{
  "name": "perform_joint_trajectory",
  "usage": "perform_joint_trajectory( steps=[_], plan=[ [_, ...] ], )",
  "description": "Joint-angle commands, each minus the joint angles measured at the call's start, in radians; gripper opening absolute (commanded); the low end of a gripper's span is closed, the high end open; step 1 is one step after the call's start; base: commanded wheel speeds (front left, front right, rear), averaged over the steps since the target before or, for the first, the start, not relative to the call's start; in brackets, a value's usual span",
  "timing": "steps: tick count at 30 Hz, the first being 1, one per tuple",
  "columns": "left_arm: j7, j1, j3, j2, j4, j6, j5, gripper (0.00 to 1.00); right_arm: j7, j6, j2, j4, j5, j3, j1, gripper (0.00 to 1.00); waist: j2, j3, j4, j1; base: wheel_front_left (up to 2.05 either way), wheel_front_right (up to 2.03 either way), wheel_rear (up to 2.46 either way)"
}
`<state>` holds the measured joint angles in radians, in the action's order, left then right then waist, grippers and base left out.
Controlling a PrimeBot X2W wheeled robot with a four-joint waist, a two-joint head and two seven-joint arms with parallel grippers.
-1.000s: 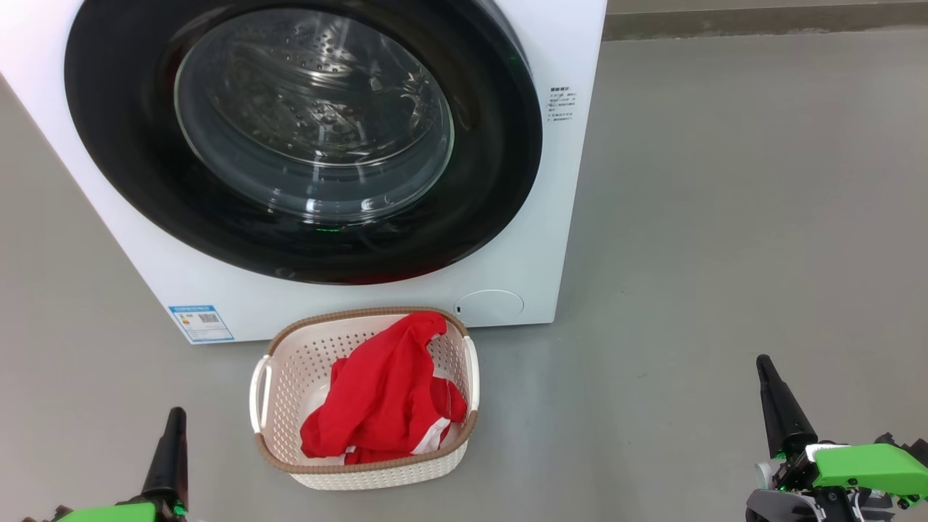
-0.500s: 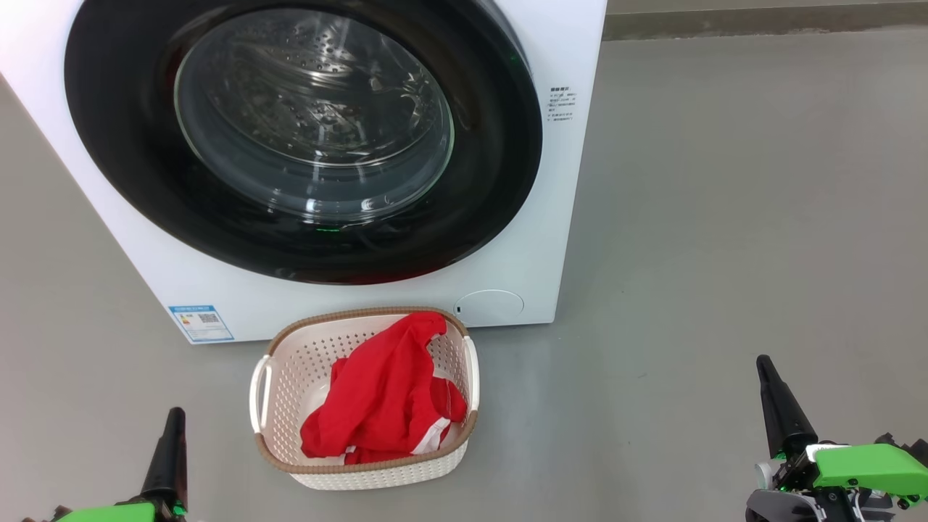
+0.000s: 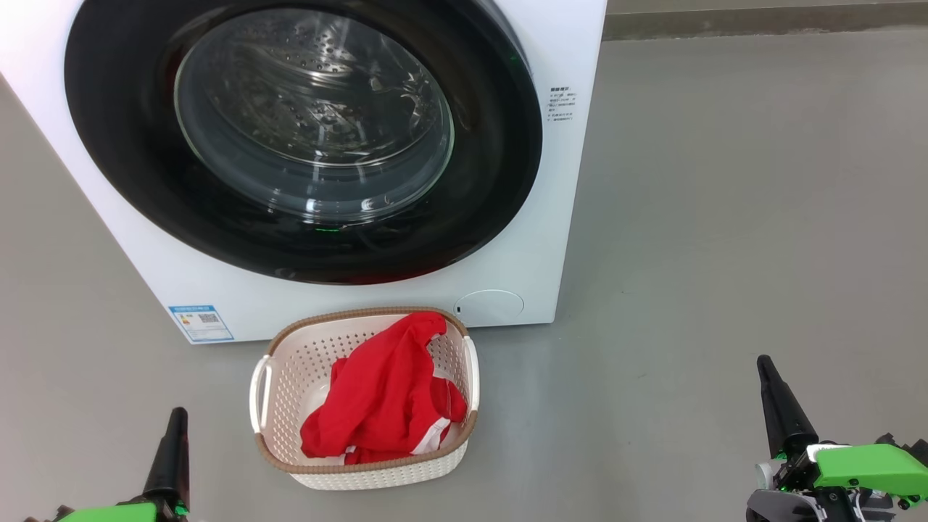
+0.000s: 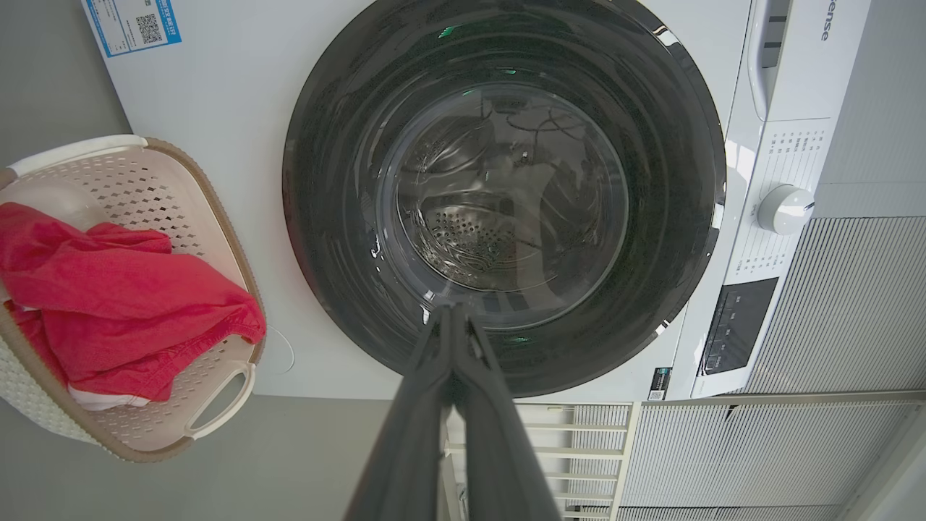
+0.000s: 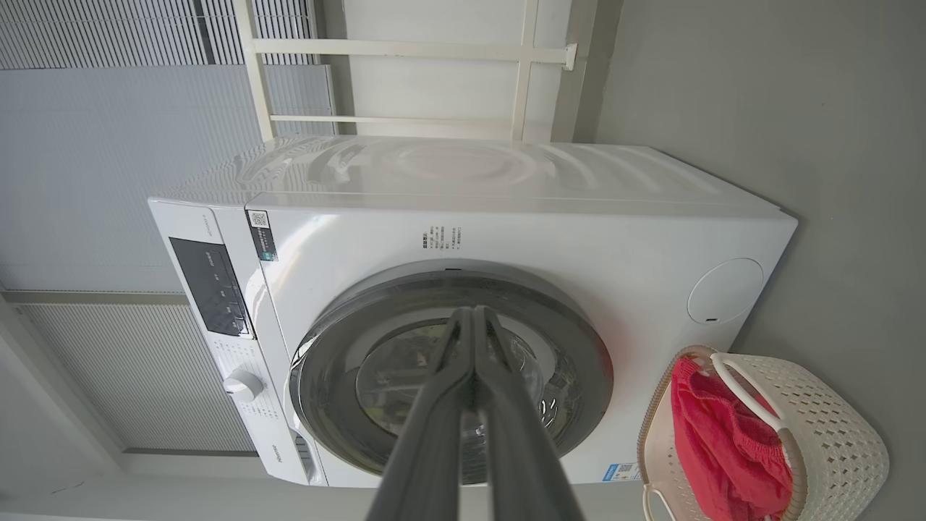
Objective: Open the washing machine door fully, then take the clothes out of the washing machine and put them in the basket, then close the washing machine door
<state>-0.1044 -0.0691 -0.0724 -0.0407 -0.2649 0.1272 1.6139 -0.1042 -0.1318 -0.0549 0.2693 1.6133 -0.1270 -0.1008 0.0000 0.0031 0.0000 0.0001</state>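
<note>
Nothing has moved; soft red clothes (image 3: 384, 399) lie in perforated cream basket (image 3: 290, 373)

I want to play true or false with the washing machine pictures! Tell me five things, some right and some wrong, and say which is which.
1. The washing machine door is closed. True.
2. The red clothes are inside the drum. False: they lie in the basket.
3. The basket stands on the floor just in front of the washing machine. True.
4. The left gripper is holding the clothes. False: it is shut on nothing, off to the side of the basket.
5. The right gripper has its fingers spread wide apart. False: its two dark fingers are pressed together.
</note>
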Motion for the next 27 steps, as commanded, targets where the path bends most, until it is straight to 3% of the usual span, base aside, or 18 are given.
perform_joint_trajectory(
  steps=[1,27],
  plan=[
    [-0.004,-0.038,-0.035,-0.015,0.02,0.003,0.0,0.0,-0.004,0.001,-0.001,-0.025,0.001,0.02,-0.006,0.0,0.0,0.0,0.0,-0.0001,0.0,0.0,0.0],
    [-0.006,-0.039,-0.037,-0.013,0.02,0.003,-0.002,0.0,-0.006,0.001,0.001,-0.025,-0.001,0.017,-0.007,0.0,0.0,0.0,0.0,-0.0001,0.0,0.0,0.0]
  ],
)
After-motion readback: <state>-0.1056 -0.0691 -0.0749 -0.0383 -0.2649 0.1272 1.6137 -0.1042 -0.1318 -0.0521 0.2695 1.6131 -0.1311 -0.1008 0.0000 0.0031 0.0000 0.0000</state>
